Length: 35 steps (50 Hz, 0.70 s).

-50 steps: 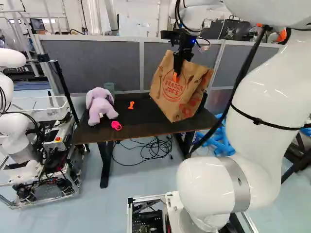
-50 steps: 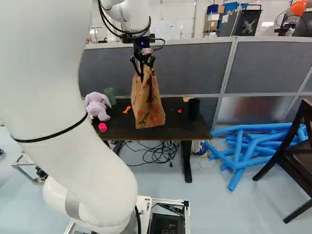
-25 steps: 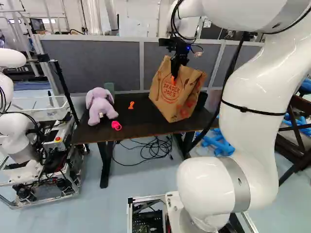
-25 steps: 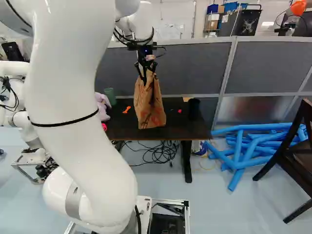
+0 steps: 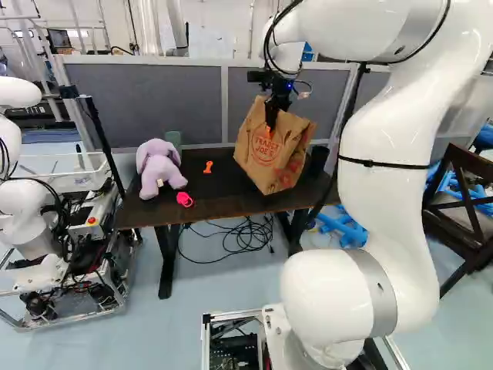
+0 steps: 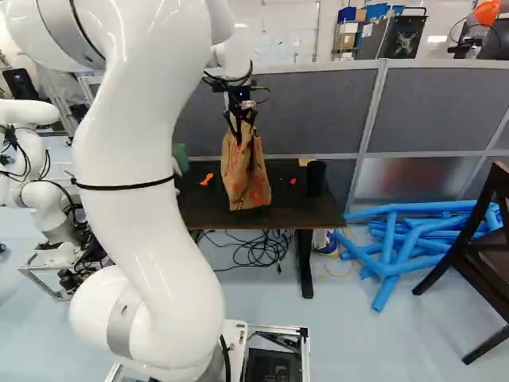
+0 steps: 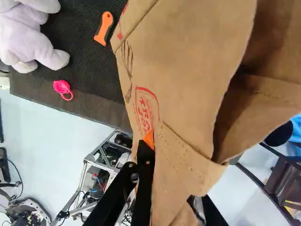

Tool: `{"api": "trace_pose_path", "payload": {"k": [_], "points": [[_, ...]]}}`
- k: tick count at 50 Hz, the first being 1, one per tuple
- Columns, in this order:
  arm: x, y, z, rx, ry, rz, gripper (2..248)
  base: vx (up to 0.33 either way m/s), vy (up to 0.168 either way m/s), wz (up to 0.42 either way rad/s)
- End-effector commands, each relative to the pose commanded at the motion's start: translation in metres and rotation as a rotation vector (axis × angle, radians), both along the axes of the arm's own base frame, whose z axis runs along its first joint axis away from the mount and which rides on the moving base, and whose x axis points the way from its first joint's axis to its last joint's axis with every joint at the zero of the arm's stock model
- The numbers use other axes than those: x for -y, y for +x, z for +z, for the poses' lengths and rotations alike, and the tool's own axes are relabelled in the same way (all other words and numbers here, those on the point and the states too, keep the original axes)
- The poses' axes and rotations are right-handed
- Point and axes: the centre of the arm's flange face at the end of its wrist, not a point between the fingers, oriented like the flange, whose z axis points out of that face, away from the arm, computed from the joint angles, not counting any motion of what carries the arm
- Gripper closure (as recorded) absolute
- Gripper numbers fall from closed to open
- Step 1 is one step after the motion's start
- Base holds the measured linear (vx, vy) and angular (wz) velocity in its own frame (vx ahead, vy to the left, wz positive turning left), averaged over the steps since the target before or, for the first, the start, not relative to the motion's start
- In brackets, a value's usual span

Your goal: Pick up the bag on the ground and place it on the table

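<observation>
My gripper (image 5: pixel 270 116) is shut on the upper part of the brown paper bag (image 5: pixel 269 154) in the left base view. Slightly tilted, the bag is over the right part of the dark table (image 5: pixel 212 202); I cannot tell whether its bottom touches the top. In the right base view the bag (image 6: pixel 246 179) appears narrow below the gripper (image 6: pixel 242 119). The wrist view has crumpled paper of the bag (image 7: pixel 183 70) between the two fingers of the gripper (image 7: pixel 173 181), one orange pad (image 7: pixel 149 140) pressed against it.
On the table are a purple plush toy (image 5: pixel 159 167), a pink item (image 5: pixel 184 199), an orange tool (image 5: pixel 208 166), a green cup (image 6: pixel 180 156) and a black cup (image 6: pixel 316 177). A grey partition (image 5: pixel 146 104) stands behind. Another robot (image 5: pixel 27 208) is at the left, a chair (image 6: pixel 485 247) at the right.
In the left base view, my arm and gripper have shifted left with the bag, which has come down slightly at its top. The base and the other table items have stayed put.
</observation>
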Motion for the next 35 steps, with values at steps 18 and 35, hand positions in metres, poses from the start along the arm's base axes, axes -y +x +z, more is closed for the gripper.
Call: {"api": "trace_pose_path", "payload": {"k": [18, 35], "points": [[-0.015, 0.027, -0.028, -0.015, 0.000, 0.026, 229, 0.000, 0.000, 0.000], [-0.033, 0.047, -0.054, -0.043, 0.001, 0.054, 229, 0.000, 0.000, 0.000]]}}
